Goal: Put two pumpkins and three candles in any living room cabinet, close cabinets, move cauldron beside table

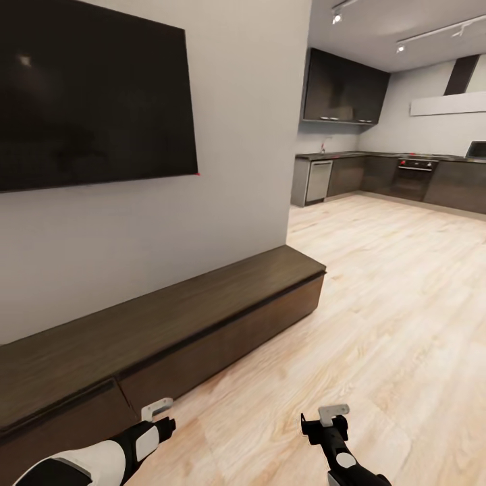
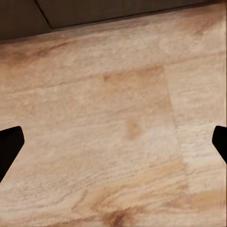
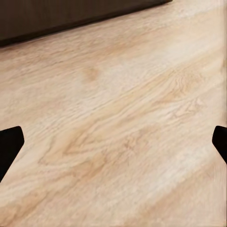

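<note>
The long, low dark-brown wooden cabinet [image 1: 202, 304] runs along the foot of the pale grey wall [image 1: 243, 135], from the lower left of the head view toward the middle, ending about flush with the wall's corner. Its top is a flat plank with streaked grain; below it the flat handleless drawer fronts sit flush and shut, with thin dark seams between them. Above it hangs a large black flat screen [image 1: 88, 94]. The light wood plank floor [image 1: 391, 304] spreads to the right and back to a kitchen with dark cabinets [image 1: 344, 88] and a dark counter [image 1: 405, 158].

The left gripper [image 2: 113, 142] hangs low over the floor just in front of the cabinet, its black fingertips [image 2: 9, 146] spread wide with nothing between them. The right gripper [image 3: 113, 142] hangs over bare floor farther from the cabinet, its fingertips [image 3: 9, 144] likewise wide apart and empty.
</note>
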